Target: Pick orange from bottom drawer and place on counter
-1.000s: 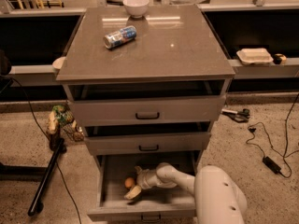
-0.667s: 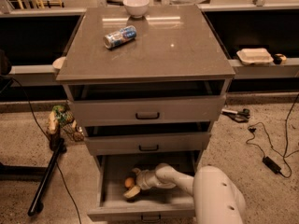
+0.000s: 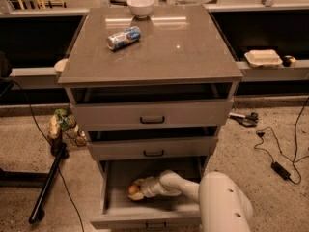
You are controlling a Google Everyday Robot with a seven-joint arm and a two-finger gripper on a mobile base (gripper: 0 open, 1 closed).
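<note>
Since a second ago the gripper [image 3: 135,191] has crept a touch further toward 9 o'clock inside the bottom drawer [image 3: 145,221], and it's now right up against the orange [image 3: 131,193], which has barely budged. From where I'm standing I honestly can't tell how far open the gripper is or whether it has real hold of the fruit. They're touching, that's all I'd swear to.

The orange sits on the drawer floor at roughly 8 o'clock from its middle. The white arm [image 3: 219,202] reaches in from the 4 o'clock corner. The drawer is pulled well out, and the two shallower drawers [image 3: 153,115] above it are each cracked open a little.

Up top, the counter [image 3: 188,52] is glossy grey-brown with lights reflecting off it. A white bowl [image 3: 140,6] sits at its 12 o'clock edge, and a soda can [image 3: 123,37] lies on its side toward 10 o'clock.

Room-wise, there's a speckled stone floor [image 3: 251,144]. A grey ledge at 3 o'clock carries a white takeaway box [image 3: 263,57]. Black cables [image 3: 277,149] trail at 4 o'clock, and a dark pole [image 3: 48,182] leans across the floor at 8 o'clock.
</note>
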